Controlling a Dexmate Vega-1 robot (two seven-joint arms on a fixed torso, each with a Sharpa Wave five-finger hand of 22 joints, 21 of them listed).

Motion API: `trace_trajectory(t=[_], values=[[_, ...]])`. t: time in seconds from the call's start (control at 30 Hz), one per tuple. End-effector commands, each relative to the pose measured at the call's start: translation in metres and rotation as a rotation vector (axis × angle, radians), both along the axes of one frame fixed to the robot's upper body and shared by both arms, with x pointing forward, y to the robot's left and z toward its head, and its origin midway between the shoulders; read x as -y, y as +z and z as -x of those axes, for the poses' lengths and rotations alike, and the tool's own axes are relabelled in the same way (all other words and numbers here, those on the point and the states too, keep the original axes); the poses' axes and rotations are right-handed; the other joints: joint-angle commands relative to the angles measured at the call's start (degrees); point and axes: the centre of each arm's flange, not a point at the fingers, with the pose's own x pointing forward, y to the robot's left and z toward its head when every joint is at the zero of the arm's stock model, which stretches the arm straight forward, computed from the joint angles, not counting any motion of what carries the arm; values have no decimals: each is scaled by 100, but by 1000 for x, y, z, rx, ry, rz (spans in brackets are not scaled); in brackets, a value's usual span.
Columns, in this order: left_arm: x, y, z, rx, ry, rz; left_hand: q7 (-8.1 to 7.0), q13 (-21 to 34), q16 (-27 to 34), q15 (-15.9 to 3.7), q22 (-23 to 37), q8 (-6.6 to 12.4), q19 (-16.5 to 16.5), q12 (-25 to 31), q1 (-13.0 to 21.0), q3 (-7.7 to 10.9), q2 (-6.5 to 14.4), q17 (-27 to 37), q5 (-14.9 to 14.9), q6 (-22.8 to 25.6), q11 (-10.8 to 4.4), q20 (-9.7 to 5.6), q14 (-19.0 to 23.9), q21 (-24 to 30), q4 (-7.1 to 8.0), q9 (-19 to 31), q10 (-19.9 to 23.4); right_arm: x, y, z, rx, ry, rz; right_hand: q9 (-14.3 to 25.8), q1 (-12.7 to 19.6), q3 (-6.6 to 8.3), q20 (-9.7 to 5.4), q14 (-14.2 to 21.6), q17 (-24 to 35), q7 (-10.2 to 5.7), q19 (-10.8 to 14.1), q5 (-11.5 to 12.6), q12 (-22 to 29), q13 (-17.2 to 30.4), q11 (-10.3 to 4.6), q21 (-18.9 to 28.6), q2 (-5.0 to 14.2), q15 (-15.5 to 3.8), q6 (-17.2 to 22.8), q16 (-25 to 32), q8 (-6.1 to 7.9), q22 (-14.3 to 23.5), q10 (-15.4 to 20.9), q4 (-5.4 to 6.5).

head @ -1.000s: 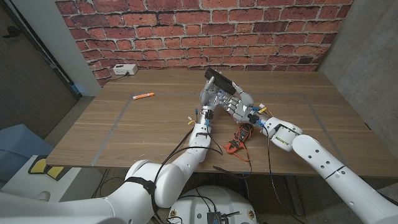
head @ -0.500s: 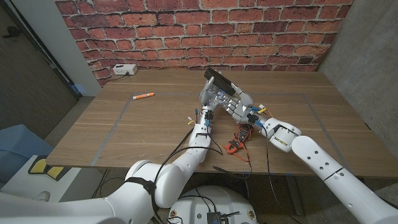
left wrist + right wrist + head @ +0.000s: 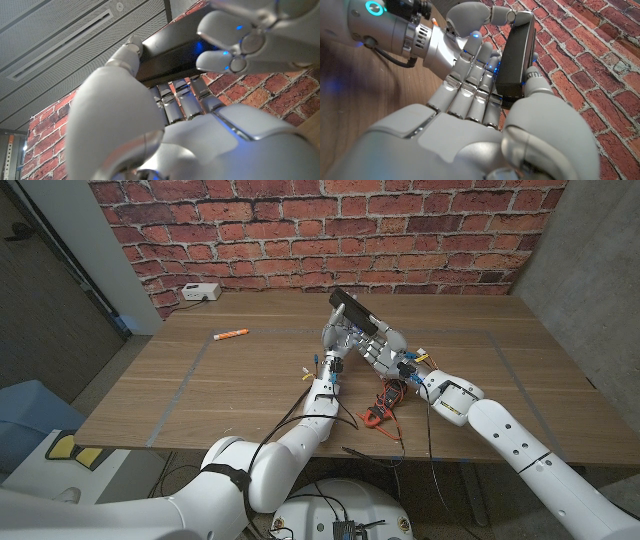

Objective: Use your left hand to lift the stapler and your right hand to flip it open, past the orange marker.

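Observation:
A black stapler (image 3: 352, 308) is held off the table near its middle, tilted, its far end highest. My left hand (image 3: 338, 337) grips it from below, fingers wrapped around the body. My right hand (image 3: 383, 346) closes on it from the other side, fingertips against the left hand's. In the right wrist view the stapler (image 3: 516, 54) stands between my right hand's (image 3: 480, 120) thumb and fingers, with the left hand (image 3: 470, 22) behind it. The left wrist view has the stapler (image 3: 170, 47) above my left hand (image 3: 150, 115). The orange marker (image 3: 231, 334) lies far to the left.
A white box (image 3: 200, 292) sits at the table's back left by the brick wall. A red clamp meter with its leads lies between my forearms near the front edge. Grey tape lines (image 3: 180, 393) mark a rectangle on the wooden table.
My right hand has closed slightly. The stapler and the left hand stay where they were.

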Motion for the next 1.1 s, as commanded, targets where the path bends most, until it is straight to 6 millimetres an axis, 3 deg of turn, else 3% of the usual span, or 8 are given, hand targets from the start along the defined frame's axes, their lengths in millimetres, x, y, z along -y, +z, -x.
trace_trajectory(t=[0.03, 0.1, 0.2, 0.23, 0.27, 0.37, 0.57, 1.1], values=[[0, 0, -3, -1, 0, -14, -545, 118, 40, -812, 16, 581, 28, 23, 620, 212, 655, 27, 52, 1059, -430, -496, 56, 34, 239, 563, 474, 0, 1, -1, 12, 6, -12, 142, 470, 225, -386, 190, 148, -289, -27, 49, 143, 104, -74, 53, 205, -494, 333, 128, 69, 47, 253, -7], [1, 0, -4, -3, -2, -18, -554, 121, 42, -812, 17, 583, 29, 28, 622, 209, 655, 28, 52, 1065, -430, -496, 59, 36, 239, 560, 481, 0, 1, -1, 12, 5, -13, 209, 508, 283, -389, 284, 257, -285, -41, 20, 316, 213, -133, 106, 161, -487, 344, 179, 61, 64, 502, 39], [2, 1, -5, -6, -3, -24, -561, 118, 43, -810, 17, 581, 30, 25, 624, 203, 655, 28, 51, 1063, -429, -494, 61, 40, 241, 554, 481, 0, 1, -2, 11, 8, -22, 255, 587, 312, -405, 296, 320, -285, -81, -10, 354, 269, -162, 121, 112, -494, 304, 199, 44, 72, 490, -1], [2, 1, -5, -8, -3, -25, -556, 118, 43, -810, 16, 587, 30, 25, 625, 202, 654, 28, 50, 1078, -428, -494, 61, 41, 241, 552, 480, 0, 1, -3, 10, 10, -27, 296, 694, 357, -405, 296, 381, -273, -95, -39, 415, 323, -183, 149, 101, -495, 240, 214, 16, 83, 542, -31], [2, 1, -6, -9, -2, -27, -559, 113, 43, -810, 16, 589, 29, 20, 626, 200, 654, 28, 50, 1083, -428, -494, 61, 42, 240, 549, 476, 0, 1, -3, 7, 9, -31, 301, 911, 441, -410, 308, 477, -228, -118, -85, 583, 434, -279, 208, 68, -495, 34, 225, -115, 99, 731, -56], [2, 1, -7, -16, -3, -34, -553, 104, 44, -809, 16, 587, 28, 15, 630, 194, 654, 28, 49, 1081, -430, -492, 61, 45, 242, 540, 479, 0, 0, -4, 10, 18, -43, 320, 1240, 544, -427, 276, 605, -203, -205, -147, 675, 567, -347, 284, 12, -504, -92, 216, -226, 124, 658, -94], [4, -1, -10, -38, -8, -43, -563, 106, 50, -809, 15, 590, 26, 20, 634, 187, 658, 31, 48, 1089, -430, -492, 71, 48, 244, 530, 489, 0, -1, -7, 13, 29, -65, 448, 1638, 617, -419, 178, 821, -318, -482, -346, 775, 786, -438, 425, 0, -502, -120, 192, -260, 191, 485, -23], [3, -5, -10, -46, -12, -45, -451, 1, 41, -820, 10, 567, 13, -4, 649, 155, 586, 29, 68, 1120, -423, -480, 44, 54, 203, 463, 548, 0, -1, -14, 13, 34, -47, 474, 1820, 612, -420, 118, 1012, -301, -647, -558, 796, 889, -367, 657, 33, -499, 82, 172, -238, 254, 406, 23]])
